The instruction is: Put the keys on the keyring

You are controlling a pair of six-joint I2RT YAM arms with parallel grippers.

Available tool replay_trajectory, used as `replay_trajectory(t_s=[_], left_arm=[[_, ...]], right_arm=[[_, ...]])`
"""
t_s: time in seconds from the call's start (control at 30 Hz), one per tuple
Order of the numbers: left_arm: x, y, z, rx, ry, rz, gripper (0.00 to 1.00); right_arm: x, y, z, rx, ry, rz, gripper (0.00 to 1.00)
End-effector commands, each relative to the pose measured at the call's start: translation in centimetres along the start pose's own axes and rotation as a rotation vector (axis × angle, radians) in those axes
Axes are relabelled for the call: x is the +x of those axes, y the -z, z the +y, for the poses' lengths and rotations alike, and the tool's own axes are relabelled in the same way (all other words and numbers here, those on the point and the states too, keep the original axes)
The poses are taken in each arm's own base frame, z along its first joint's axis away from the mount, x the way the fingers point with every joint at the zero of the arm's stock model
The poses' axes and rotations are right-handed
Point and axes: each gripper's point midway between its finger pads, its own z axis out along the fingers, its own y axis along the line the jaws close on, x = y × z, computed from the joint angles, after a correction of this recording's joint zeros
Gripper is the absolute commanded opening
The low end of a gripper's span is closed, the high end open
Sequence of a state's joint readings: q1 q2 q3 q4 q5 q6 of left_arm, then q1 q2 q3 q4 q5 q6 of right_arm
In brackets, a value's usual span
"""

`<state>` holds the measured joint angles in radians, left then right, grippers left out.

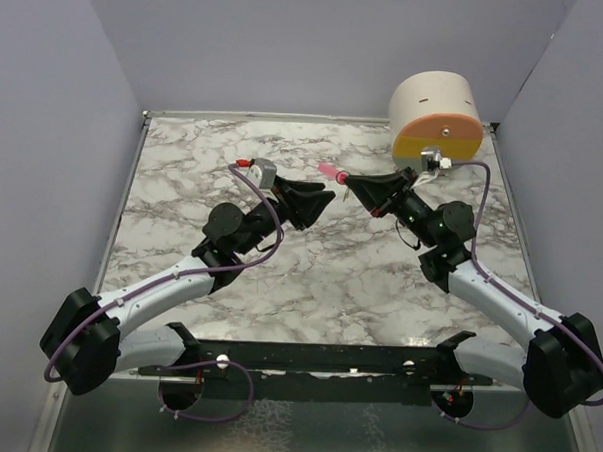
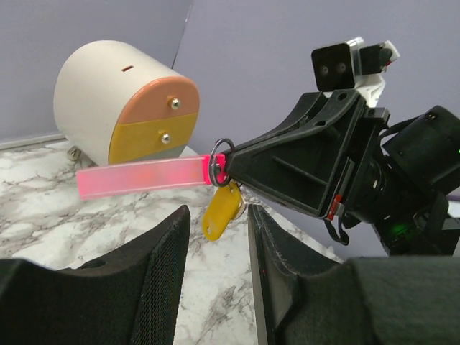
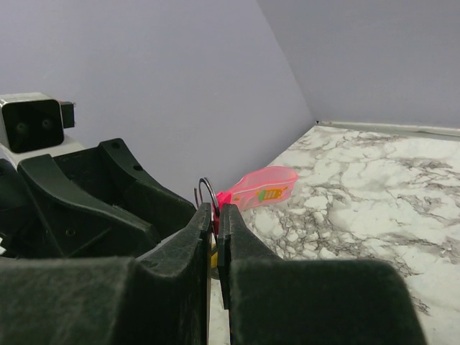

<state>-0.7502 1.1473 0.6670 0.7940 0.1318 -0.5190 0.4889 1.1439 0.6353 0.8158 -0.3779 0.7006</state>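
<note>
right pincer [image 3: 215,213] pinches pink key [image 3: 262,188]; yellow key [image 2: 221,210] dangles just below.

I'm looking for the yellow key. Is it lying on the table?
No, the yellow key dangles in the air from the metal ring at the right gripper's tip.

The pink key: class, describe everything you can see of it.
The pink key is a long, flat, translucent strip, plastic-looking, with a small coloured label on one face. It juts out roughly level, clear of the marble table. The right pincer clamps one end, where a metal ring appears to thread it; a yellow key hangs from the same ring.
</note>
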Motion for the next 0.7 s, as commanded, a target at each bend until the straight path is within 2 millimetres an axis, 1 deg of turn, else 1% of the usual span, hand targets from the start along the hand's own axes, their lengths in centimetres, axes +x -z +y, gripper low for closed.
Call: replay_trajectory(t_s=[0.0, 0.43, 0.67], left_arm=[[-2.7, -0.9, -2.0, 0.088, 0.007, -0.083, 0.41], [-2.2, -1.8, -2.0, 0.111, 0.019, -0.082, 0.41], [-2.5, -2.1, -2.0, 0.121, 0.010, -0.093, 0.40]], right_arm=[[-1.8, -0.6, 0.4, -0.013, 0.001, -0.054, 0.01], [-1.8, -0.6, 0.7, -0.026, 0.007, -0.051, 0.01], [-1.5, -0.5, 0.7, -0.032, -0.005, -0.047, 0.01]])
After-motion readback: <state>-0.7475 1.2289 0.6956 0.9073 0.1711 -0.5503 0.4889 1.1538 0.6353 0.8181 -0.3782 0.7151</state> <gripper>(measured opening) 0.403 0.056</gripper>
